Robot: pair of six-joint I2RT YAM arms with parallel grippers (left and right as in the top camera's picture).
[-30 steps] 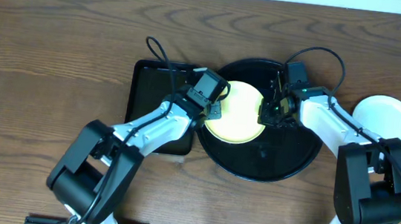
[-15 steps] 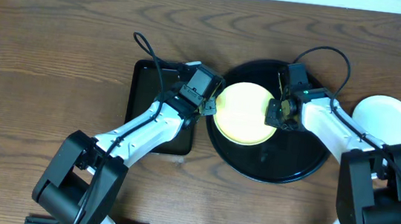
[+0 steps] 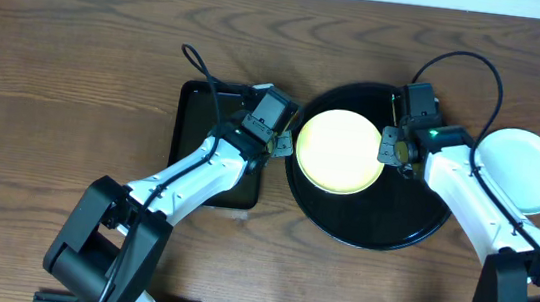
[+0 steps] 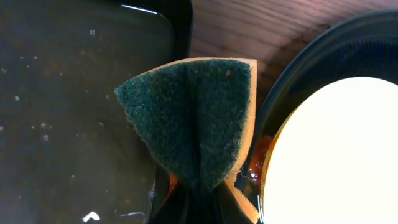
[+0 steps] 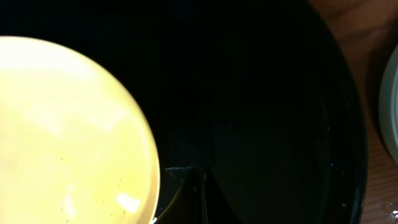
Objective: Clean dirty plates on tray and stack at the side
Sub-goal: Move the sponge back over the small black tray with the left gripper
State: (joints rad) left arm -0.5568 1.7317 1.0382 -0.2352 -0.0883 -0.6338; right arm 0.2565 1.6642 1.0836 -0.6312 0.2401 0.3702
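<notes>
1. The left pincer (image 3: 279,144) is clamped on a folded sponge (image 4: 199,118), above the gap beside the rectangular tray (image 3: 195,148). It should carry the sponge over to the rectangular tray.
2. The yellow plate lies on the round tray (image 3: 383,223). The right pincer (image 3: 394,149) sits at its right edge; whether it grips cannot be told.
3. Only the left wrist view shows the orange sauce (image 4: 258,158). The overhead and right wrist views show the pale plate (image 3: 519,169) on the surface (image 3: 77,70).
</notes>
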